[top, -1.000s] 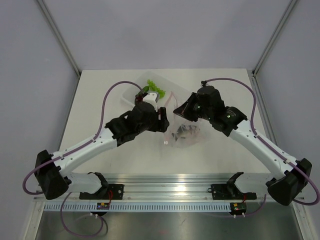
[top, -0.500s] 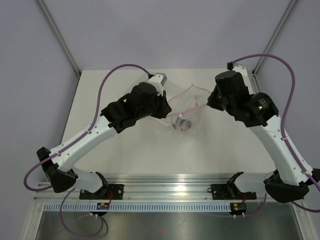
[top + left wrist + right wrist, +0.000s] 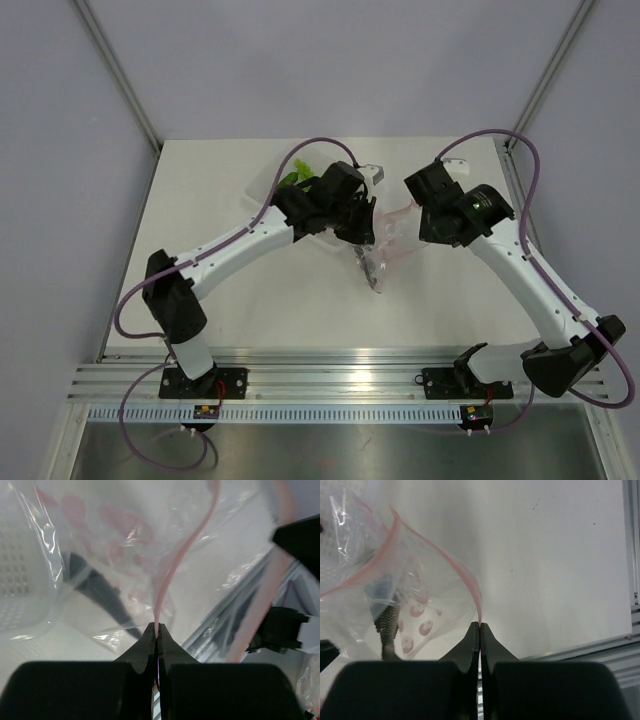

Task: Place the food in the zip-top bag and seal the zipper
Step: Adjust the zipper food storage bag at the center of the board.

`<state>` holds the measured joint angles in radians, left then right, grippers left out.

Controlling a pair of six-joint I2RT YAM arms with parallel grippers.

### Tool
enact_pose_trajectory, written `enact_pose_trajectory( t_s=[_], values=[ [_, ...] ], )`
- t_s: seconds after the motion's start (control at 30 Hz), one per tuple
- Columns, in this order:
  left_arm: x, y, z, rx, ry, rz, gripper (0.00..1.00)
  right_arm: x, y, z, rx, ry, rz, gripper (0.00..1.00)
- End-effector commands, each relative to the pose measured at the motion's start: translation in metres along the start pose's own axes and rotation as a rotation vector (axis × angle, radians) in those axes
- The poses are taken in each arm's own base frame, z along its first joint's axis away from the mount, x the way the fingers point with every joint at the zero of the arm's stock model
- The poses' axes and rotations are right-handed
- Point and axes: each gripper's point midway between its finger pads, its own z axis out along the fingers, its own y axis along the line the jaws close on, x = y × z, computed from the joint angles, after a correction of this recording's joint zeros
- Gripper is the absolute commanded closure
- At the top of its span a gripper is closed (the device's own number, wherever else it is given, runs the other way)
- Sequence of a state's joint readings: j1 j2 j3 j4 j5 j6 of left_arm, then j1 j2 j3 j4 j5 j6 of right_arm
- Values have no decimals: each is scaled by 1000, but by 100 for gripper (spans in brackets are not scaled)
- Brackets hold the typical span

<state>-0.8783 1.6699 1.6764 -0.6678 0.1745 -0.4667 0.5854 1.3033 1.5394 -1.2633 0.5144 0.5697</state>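
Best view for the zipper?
Right wrist: the zipper curves sharp from the right gripper, both lips apart. Left wrist shows one stretch pinched in the left gripper, the rest blurred. Top external: faint pink only.

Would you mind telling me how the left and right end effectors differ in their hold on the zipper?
The left end effector grips the zipper beside the white tray; the right end effector grips it over the table. In the wrist views the strip bends rightward from the left one, leftward from the right one. Both are shut on it, the zip-top bag slung between.
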Motion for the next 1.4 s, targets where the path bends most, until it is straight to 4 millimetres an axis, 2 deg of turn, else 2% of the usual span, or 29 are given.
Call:
enact_pose_trajectory(
  t_s=[0.0, 0.1, 0.17, 0.2, 0.27, 0.4, 0.5, 0.57, 0.63, 0.73, 0.9, 1.03, 1.07, 1.23, 1.27, 1.3, 1.33, 1.37],
  values=[
    [6, 1, 8, 30, 55, 17, 100, -26, -16, -14, 26, -106, 39, 100],
    [-18, -23, -3, 117, -6, 30, 100, -54, -26, -39, 22, -197, 73, 100],
    [-23, -29, -8, 137, -7, 42, 100, -67, -28, -52, 12, -224, 81, 100],
    [-32, -38, -16, 160, -24, 49, 100, -69, -26, -54, 3, -223, 72, 100],
    [-31, -45, -25, 187, -13, 51, 100, -72, -24, -58, -10, -219, 68, 100],
    [-40, -62, -58, 245, -58, 55, 100, -73, -19, -64, -54, -216, 77, 100],
    [-37, -72, -68, 294, -45, 57, 100, -76, -20, -76, -84, -228, 92, 100],
    [-33, -70, -65, 296, -32, 58, 100, -77, -19, -76, -92, -232, 91, 100],
    [-29, -60, -53, 276, -8, 46, 100, -75, -17, -70, -82, -222, 76, 100],
    [-20, -44, -36, 272, 35, 25, 100, -65, -5, -47, -62, -165, 46, 100],
    [-13, -1, -11, 254, 85, 4, 100, -64, 4, -23, -49, -148, 23, 100],
    [-23, 33, 4, 230, 75, 4, 100, -64, 10, 9, -23, -120, 15, 100],
    [-24, 47, 12, 207, 81, -11, 100, -64, 13, 14, -28, -117, 13, 100],
    [-32, 73, 26, 173, 89, -18, 100, -65, 42, 38, -110, -103, 13, 100],
    [-34, 78, 27, 160, 86, -20, 95, -65, 46, 40, -121, -100, 21, 100],
    [-32, 81, 29, 154, 96, -22, 76, -65, 52, 41, -148, -91, 26, 100],
    [-32, 81, 28, 151, 97, -13, 66, -67, 58, 42, -167, -96, 37, 100],
    [-37, 83, 26, 137, 83, -8, 61, -68, 63, 43, -183, -92, 47, 100]
  ],
)
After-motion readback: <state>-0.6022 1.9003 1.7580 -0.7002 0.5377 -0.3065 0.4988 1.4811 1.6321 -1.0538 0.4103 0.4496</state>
